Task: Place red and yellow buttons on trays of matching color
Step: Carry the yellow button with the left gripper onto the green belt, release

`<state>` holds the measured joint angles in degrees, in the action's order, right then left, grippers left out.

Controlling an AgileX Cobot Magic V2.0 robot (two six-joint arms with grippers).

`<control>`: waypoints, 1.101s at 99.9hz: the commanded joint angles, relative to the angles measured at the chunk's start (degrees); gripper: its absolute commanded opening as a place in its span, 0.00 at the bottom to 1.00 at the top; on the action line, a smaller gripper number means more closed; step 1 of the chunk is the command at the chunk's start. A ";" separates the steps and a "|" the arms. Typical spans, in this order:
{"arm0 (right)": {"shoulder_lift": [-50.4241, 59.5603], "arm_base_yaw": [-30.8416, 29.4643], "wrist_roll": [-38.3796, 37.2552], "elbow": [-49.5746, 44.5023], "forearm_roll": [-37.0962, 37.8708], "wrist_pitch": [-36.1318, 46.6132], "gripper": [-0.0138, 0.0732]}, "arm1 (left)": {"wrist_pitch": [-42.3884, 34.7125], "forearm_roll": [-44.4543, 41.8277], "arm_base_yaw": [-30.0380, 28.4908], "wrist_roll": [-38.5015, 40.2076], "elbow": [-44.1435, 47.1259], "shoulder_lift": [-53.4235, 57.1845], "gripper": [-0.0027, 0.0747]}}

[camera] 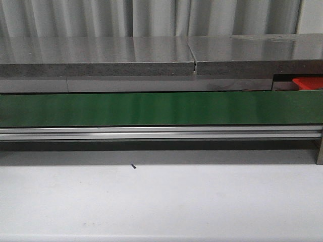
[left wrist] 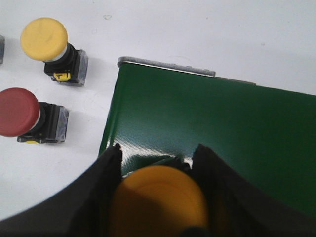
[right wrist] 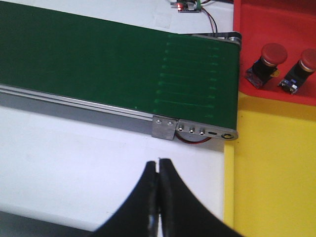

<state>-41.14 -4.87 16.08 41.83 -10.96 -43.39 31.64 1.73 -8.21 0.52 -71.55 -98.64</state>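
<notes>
My left gripper (left wrist: 158, 150) is shut on a yellow button (left wrist: 160, 200), held over the end of the green conveyor belt (left wrist: 217, 128). Beside that belt end, on the white table, lie another yellow button (left wrist: 47, 42) and a red button (left wrist: 19, 112). My right gripper (right wrist: 158, 163) is shut and holds nothing; it hangs over the white table near the belt's other end (right wrist: 113, 64). Past that end lies the red tray (right wrist: 256, 29) with two red buttons (right wrist: 271, 55) (right wrist: 306, 61) in it, and next to it the yellow tray (right wrist: 276, 173). The front view catches only a corner of the red tray (camera: 308, 82).
The belt (camera: 161, 108) runs across the front view with its aluminium rail (camera: 151, 133) in front and a grey shelf (camera: 101, 58) behind. A small circuit board with wires (right wrist: 190, 6) sits beyond the belt. A grey part (left wrist: 1, 48) shows at the left wrist view's edge.
</notes>
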 commanded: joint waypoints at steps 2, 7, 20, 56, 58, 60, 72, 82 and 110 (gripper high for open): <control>0.18 0.10 0.57 1.56 -0.04 3.19 0.08 | -3.08 0.90 0.25 0.04 -1.67 1.69 0.04; 0.18 0.10 0.57 1.56 -0.04 3.19 0.08 | -3.08 1.50 0.25 0.04 -1.67 1.45 0.04; 0.18 0.10 0.57 1.56 -0.04 3.19 0.08 | -3.08 1.66 0.25 0.04 -1.67 1.45 0.04; 0.18 0.10 0.57 1.56 -0.04 3.19 0.08 | -1.59 1.79 0.25 -0.01 -1.67 1.45 0.52; 0.18 0.10 0.57 1.56 -0.04 3.19 0.08 | -1.59 1.79 0.25 -0.01 -1.67 1.45 0.57; 0.18 0.10 0.57 1.56 -0.04 3.19 0.08 | -1.45 1.79 0.25 -0.01 -1.67 1.45 0.61; 0.18 0.10 0.57 1.56 -0.04 3.19 0.08 | -1.06 2.87 0.25 -0.01 -1.67 1.60 0.78; 0.18 0.10 0.57 1.56 -0.04 3.19 0.08 | -0.93 3.38 0.25 -0.01 -2.07 2.43 0.80; 0.18 0.10 0.57 1.56 -0.04 3.19 0.08 | 4.05 3.73 0.25 -0.01 -9.11 6.11 0.80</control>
<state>-41.14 -4.87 16.08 41.83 -10.96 -43.39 36.84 4.39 -8.21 0.42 -76.63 -96.68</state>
